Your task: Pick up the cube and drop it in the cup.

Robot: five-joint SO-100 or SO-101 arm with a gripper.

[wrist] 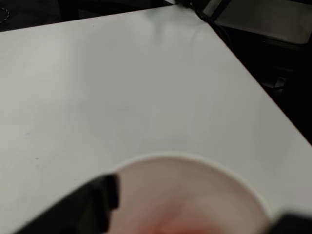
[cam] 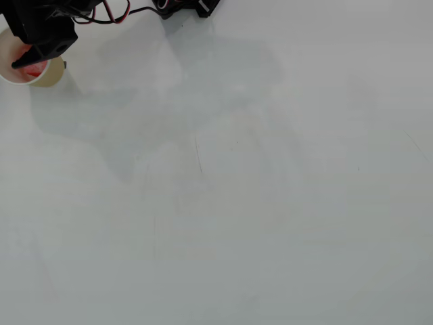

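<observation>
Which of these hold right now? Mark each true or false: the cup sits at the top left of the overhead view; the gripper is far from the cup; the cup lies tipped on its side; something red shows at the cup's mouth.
1. The cup sits at the top left of the overhead view. True.
2. The gripper is far from the cup. False: it is directly over the cup's mouth.
3. The cup lies tipped over. False: it stands upright, mouth up.
4. Something red shows at the cup's mouth. True: the cube, by the fingertips; whether it is gripped is unclear.
</observation>
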